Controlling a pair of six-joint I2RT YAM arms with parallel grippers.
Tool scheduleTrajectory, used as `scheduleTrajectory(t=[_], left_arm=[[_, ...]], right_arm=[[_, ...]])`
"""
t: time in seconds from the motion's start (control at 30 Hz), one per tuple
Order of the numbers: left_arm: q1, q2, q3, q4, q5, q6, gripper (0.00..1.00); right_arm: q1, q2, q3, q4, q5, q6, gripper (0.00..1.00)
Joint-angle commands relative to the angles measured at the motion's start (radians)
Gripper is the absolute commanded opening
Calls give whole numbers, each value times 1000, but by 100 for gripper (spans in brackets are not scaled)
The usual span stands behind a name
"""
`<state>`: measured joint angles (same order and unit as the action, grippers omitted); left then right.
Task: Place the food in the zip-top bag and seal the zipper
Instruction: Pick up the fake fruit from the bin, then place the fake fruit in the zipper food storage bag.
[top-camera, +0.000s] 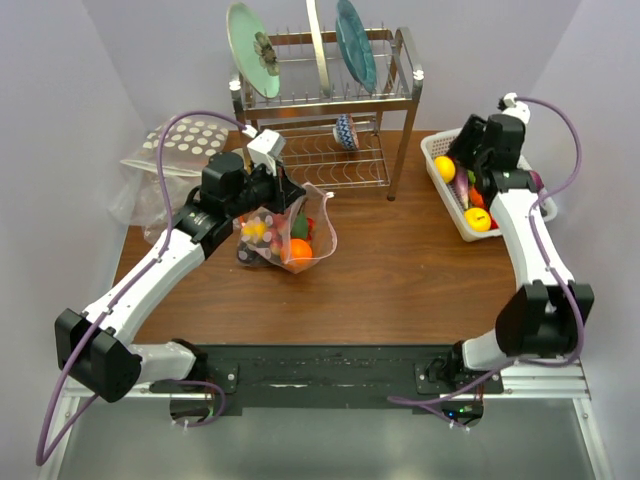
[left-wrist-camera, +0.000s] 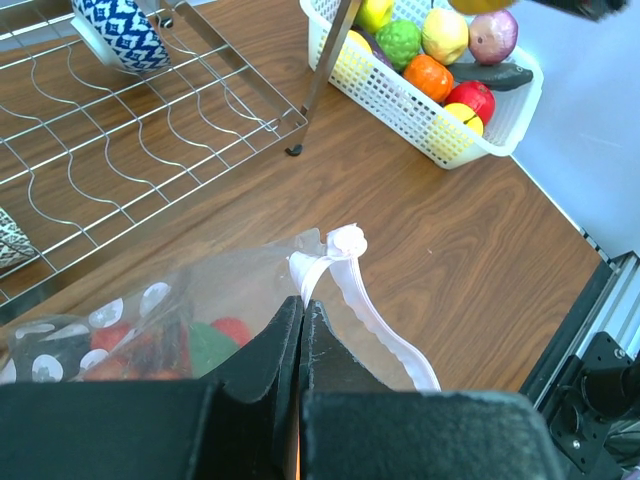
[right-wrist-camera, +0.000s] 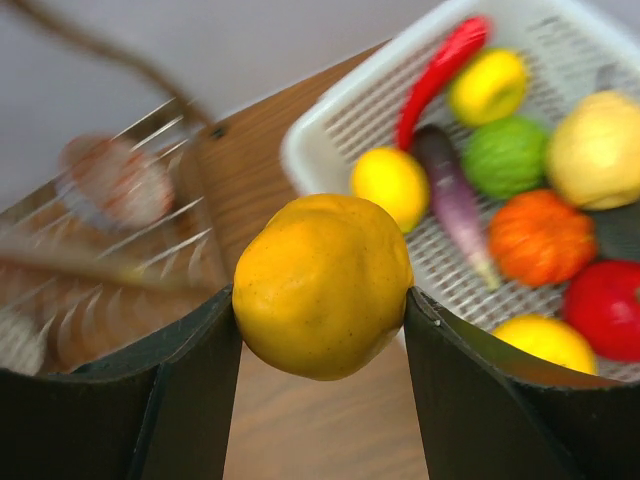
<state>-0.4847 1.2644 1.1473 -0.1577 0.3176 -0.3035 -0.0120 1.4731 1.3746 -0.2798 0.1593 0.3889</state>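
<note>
The see-through zip-top bag (top-camera: 318, 240) stands open on the table left of centre. Inside it lie an orange (top-camera: 299, 250), a yellow piece and green and red pieces. My left gripper (top-camera: 285, 195) (left-wrist-camera: 302, 300) is shut on the bag's mouth edge, pinching the white zipper (left-wrist-camera: 375, 315) strip and holding it up. My right gripper (top-camera: 458, 158) (right-wrist-camera: 321, 295) hovers over the left end of the white basket (top-camera: 440, 140) (right-wrist-camera: 330, 120). It is shut on a yellow-orange fruit (right-wrist-camera: 322, 285) (top-camera: 444, 167). Several more food pieces lie in the basket.
A metal dish rack (top-camera: 330, 100) with plates and a patterned bowl (top-camera: 345, 130) (left-wrist-camera: 120, 30) stands at the back centre. A polka-dot bag (top-camera: 185, 140) lies at the back left. Bare wood lies between the zip-top bag and the basket.
</note>
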Motion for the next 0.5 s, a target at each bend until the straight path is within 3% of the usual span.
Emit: scheduleTrajectory(t=[0.0, 0.23, 0.47], left_arm=[[3, -11, 11, 41, -12, 6, 0], [3, -13, 12, 35, -32, 14, 0], [5, -10, 17, 29, -45, 23, 0]], right_arm=[[102, -169, -74, -24, -213, 31, 47], [236, -345, -146, -71, -401, 67, 47], [342, -411, -235, -12, -550, 174, 47]])
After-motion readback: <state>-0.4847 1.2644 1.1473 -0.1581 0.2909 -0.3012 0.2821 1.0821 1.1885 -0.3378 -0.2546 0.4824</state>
